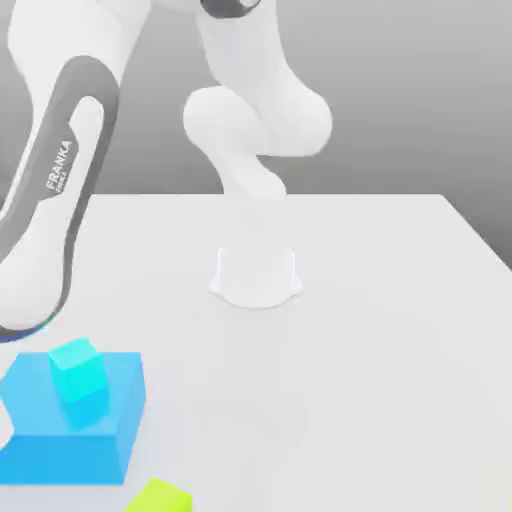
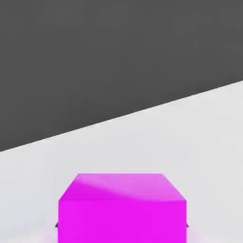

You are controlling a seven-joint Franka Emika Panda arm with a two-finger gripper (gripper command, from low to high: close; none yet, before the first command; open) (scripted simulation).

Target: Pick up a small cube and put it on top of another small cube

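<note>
A magenta small cube [image 2: 121,209] sits close in front of the hand camera, on the white table [image 2: 204,142]. My gripper [image 2: 122,226] is shut on it, with a dark sliver of finger touching each of its side faces. In the exterior view a small cyan cube [image 1: 77,368] rests on top of a larger blue cube [image 1: 70,435] at the exterior view's lower left. A yellow-green cube [image 1: 158,497] lies at the front edge of that view. The arm's white and grey link [image 1: 50,200] reaches down past the exterior view's left edge.
The arm's round white base [image 1: 256,275] stands at the middle of the table [image 1: 400,330]. The table's far edge runs behind it, and its right edge slants along the exterior view's right.
</note>
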